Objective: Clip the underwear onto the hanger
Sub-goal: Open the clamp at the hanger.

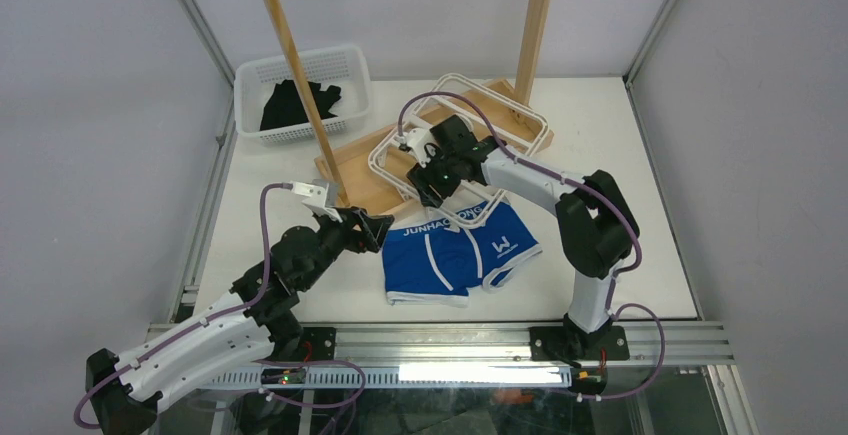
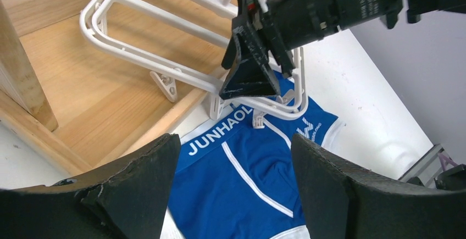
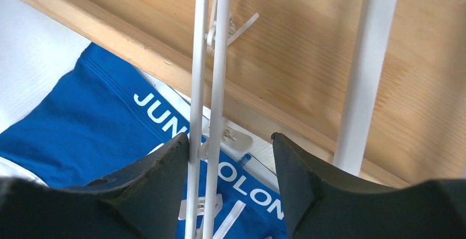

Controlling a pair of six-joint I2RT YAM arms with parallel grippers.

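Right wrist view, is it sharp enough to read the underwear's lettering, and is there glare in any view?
Right wrist view: the underwear lettering reads crisply and the hanger bars are sharp, no glare. Left wrist view: lettering legible too, near fingers dark and slightly soft. Top external view: even light, one blown-out bright strip at the front rail.

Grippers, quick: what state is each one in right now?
Left gripper: open, holding nothing.
Right gripper: open, fingers straddling the white plastic rectangular hanger at its thin bars, not clamping them.
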